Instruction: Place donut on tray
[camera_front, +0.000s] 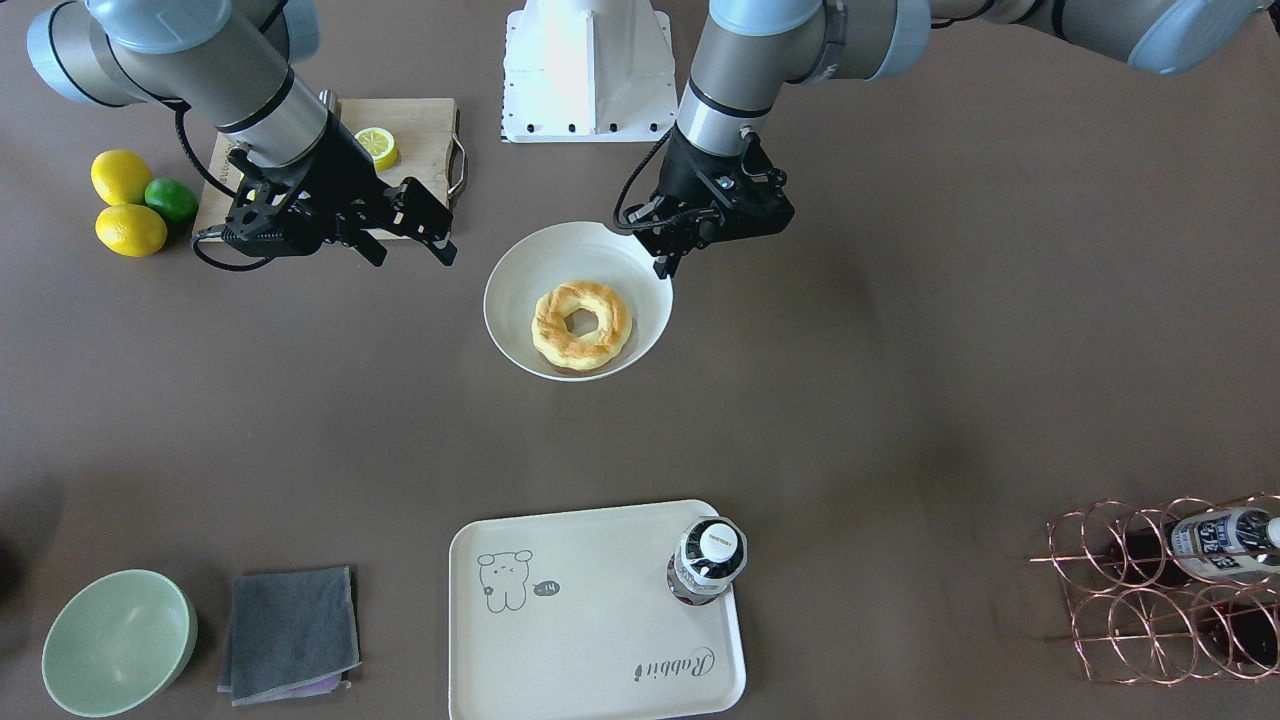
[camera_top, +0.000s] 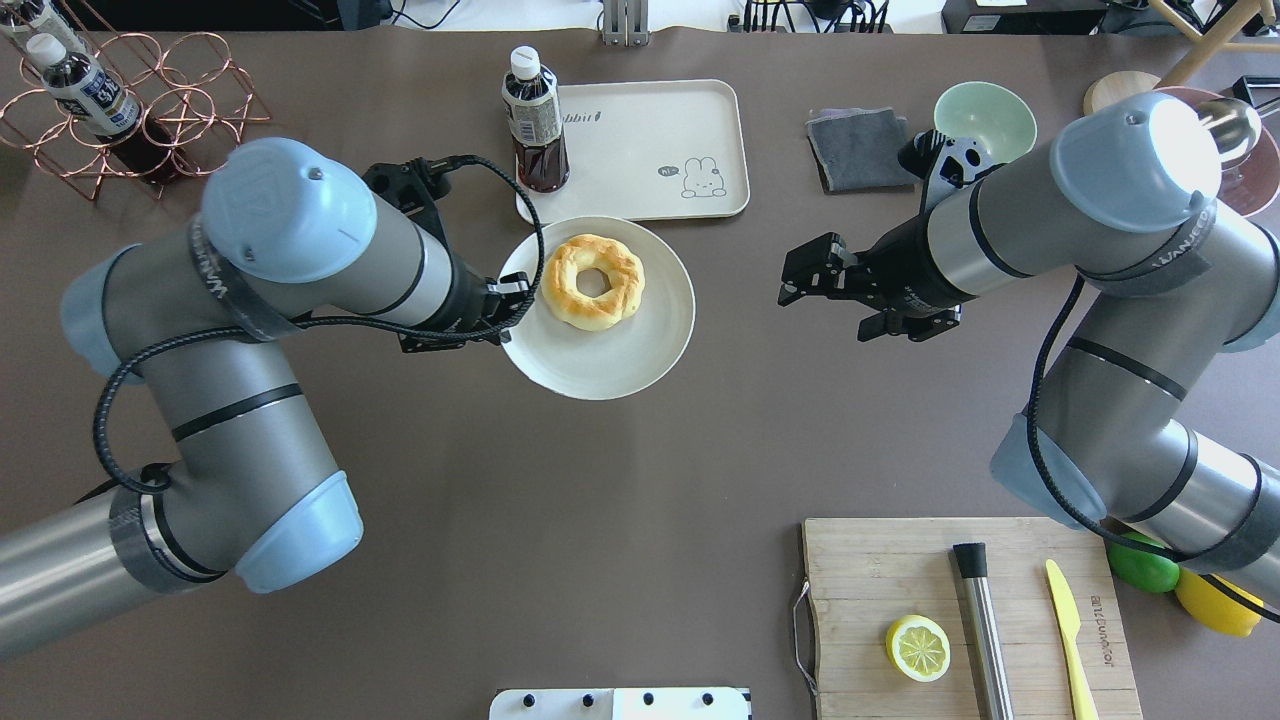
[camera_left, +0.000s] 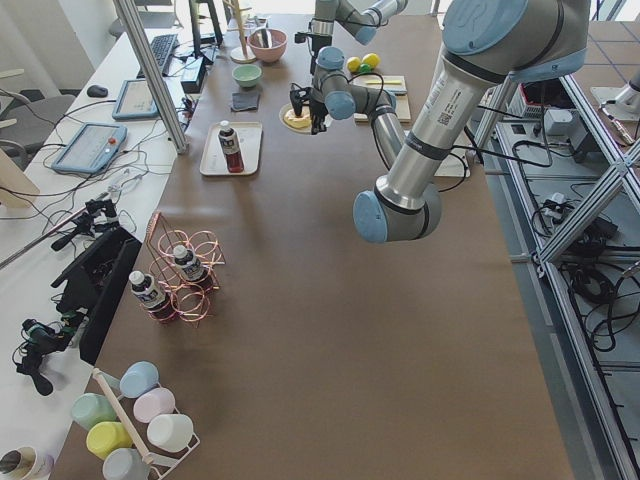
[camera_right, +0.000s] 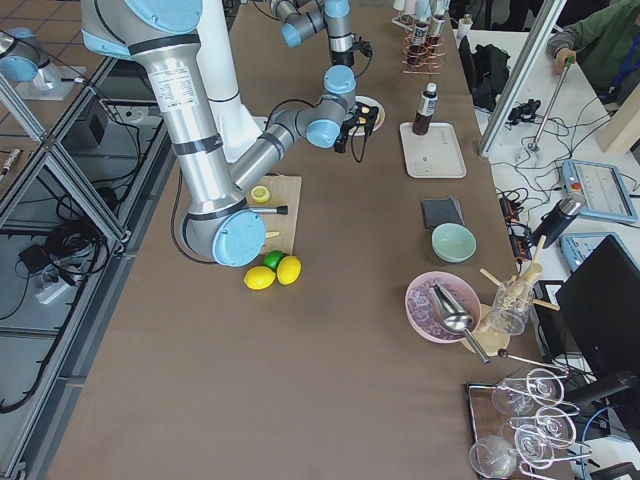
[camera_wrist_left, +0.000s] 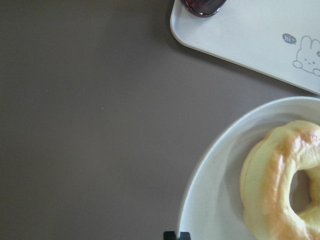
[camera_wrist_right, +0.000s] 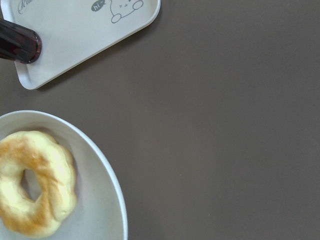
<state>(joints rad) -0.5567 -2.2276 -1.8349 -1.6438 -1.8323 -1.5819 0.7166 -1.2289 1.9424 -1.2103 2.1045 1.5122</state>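
The donut (camera_front: 581, 325) sits on a plate (camera_front: 520, 290) pinched by the left gripper (camera_front: 665, 265), tips half-hidden; right gripper (camera_front: 410, 245) gapes empty.

One donut (camera_front: 550, 325), one white plate (camera_front: 520, 300), one cream tray (camera_front: 590, 620), three bottles (camera_front: 708, 560), one copper wire rack (camera_front: 1120, 620), two whole lemons (camera_front: 121, 176), one lime (camera_front: 171, 199), one lemon half (camera_front: 377, 147), one wooden cutting board (camera_front: 425, 130), one yellow knife (camera_top: 1068, 620), one green bowl (camera_front: 118, 640), one grey cloth (camera_front: 290, 630), two robot arms (camera_top: 290, 240).
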